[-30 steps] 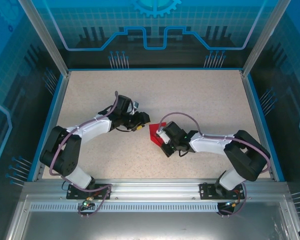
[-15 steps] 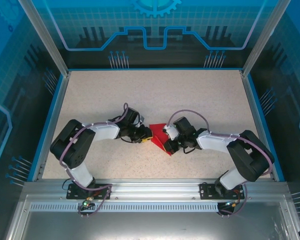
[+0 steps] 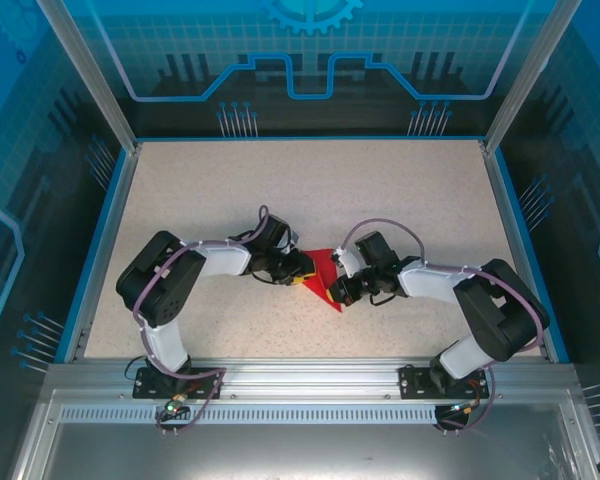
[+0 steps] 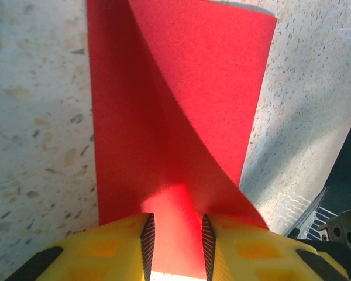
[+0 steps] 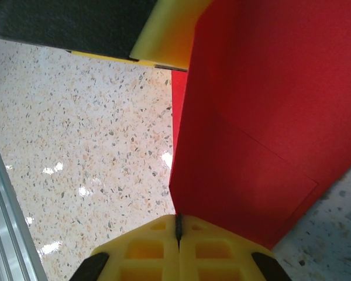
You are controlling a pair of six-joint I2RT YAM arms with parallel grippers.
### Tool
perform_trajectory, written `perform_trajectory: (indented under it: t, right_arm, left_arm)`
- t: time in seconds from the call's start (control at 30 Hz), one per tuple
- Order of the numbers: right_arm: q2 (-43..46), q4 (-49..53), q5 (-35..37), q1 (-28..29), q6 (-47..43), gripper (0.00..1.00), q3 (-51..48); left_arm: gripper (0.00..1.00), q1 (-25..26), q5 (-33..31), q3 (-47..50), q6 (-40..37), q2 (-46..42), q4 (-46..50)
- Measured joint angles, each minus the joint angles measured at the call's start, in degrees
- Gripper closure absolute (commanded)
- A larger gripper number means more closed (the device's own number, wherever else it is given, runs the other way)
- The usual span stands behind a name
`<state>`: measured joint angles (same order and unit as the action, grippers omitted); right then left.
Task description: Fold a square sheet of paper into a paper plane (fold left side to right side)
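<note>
- Your right gripper (image 5: pixel 177 233) was clenched. Its two yellow fingers (image 5: pixel 161 231) met along a thin dark seam with no gap between them.
- The edge of the red sheet of paper (image 5: pixel 257 117) ran straight into that seam, so the right gripper was pinching the sheet at its edge.
- From that pinch the sheet rose as a lifted flap off the speckled worktop (image 5: pixel 76 146). A straight crease line crossed its lower part.
- Your left gripper (image 4: pixel 174 246) was not clenched. Its yellow fingers (image 4: pixel 105 240) stood a little apart, with a narrow gap between the ribbed pads.
- Red paper filled that gap in the left wrist view. I could not tell whether either pad actually pressed on it.
- In the same view one layer of the sheet lay flat on the worktop, while a second layer curled up and over it and came down against the right-hand finger.
- From above, the sheet lay around the middle of the worktop, directly between the two grippers, with one pointed corner aimed at the near edge.
- The left gripper touched the sheet's left side and the right gripper held its right side, and both wrists sat low over the worktop.
</note>
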<state>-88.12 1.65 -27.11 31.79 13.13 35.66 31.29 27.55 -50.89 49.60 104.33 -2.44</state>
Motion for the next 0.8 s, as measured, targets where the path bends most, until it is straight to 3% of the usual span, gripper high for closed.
perform_trajectory:
  t: [0.57, 0.8]
  right_arm:
    - [-1.6, -0.7, -1.9, -1.2, 0.8, 1.0, -0.5]
    - [-1.6, -0.8, -2.3, -1.5, 1.0, 0.93, -0.5]
  left_arm:
    - [0.66, 0.2, 0.2, -2.3, 0.0, 2.4, 0.2]
    - [0.66, 0.2, 0.2, -2.3, 0.0, 2.4, 0.2]
